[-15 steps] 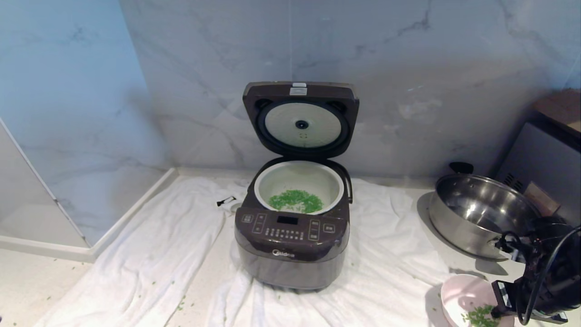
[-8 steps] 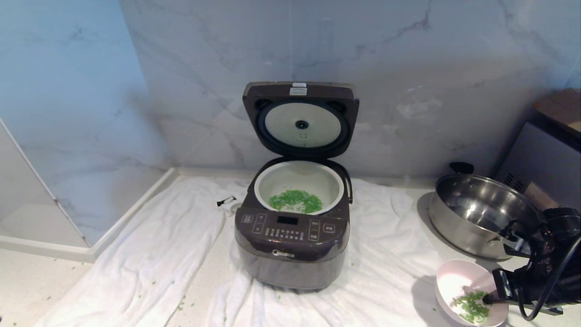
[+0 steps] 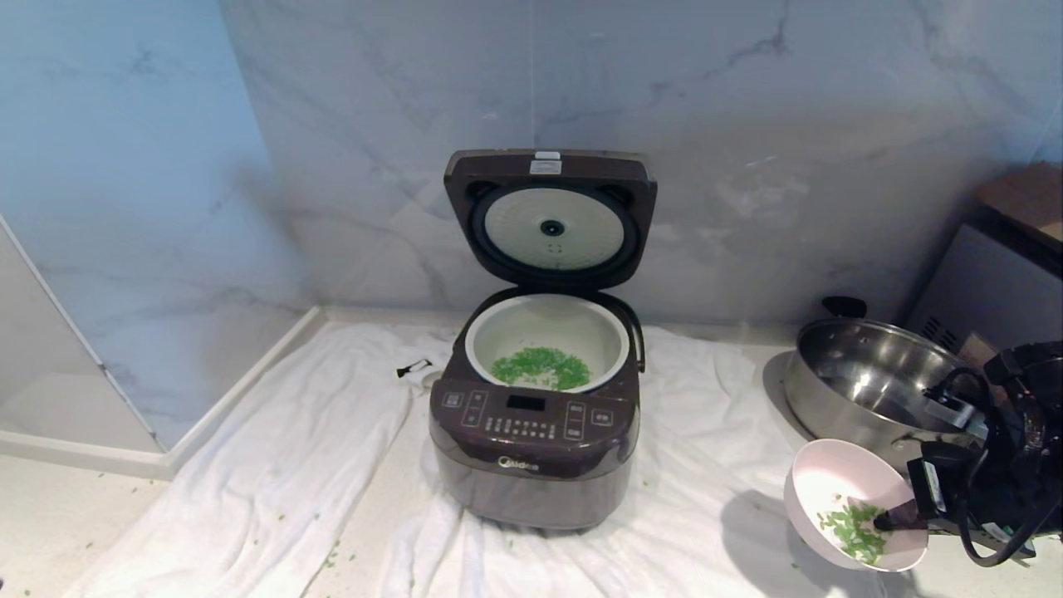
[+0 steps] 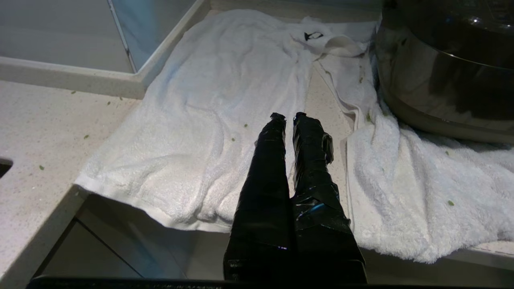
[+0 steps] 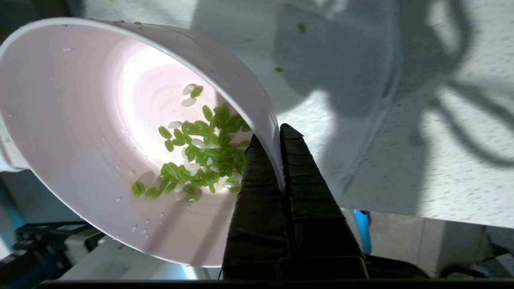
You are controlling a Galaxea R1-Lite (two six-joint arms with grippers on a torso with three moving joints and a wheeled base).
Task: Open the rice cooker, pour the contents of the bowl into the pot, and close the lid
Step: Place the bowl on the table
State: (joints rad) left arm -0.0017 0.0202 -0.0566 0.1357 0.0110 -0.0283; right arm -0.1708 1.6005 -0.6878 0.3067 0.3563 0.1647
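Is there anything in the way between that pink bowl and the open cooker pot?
Nothing visible. Only white towel lies between the bowl, held right of the cooker, and the pot; the lid stands upright behind.

The rice cooker [image 3: 536, 415] stands on a white towel [image 3: 282, 473] with its lid [image 3: 551, 218] raised. Green grains lie in the pot [image 3: 547, 340]. At the counter's right edge, a tilted pink bowl [image 3: 847, 513] is pinched by the right gripper [image 3: 893, 522] beside a steel pan [image 3: 872, 390].

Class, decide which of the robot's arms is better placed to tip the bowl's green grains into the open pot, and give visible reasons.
Right. The right gripper already pinches the bowl rim, right of the rice cooker. The left gripper is empty, over the towel.
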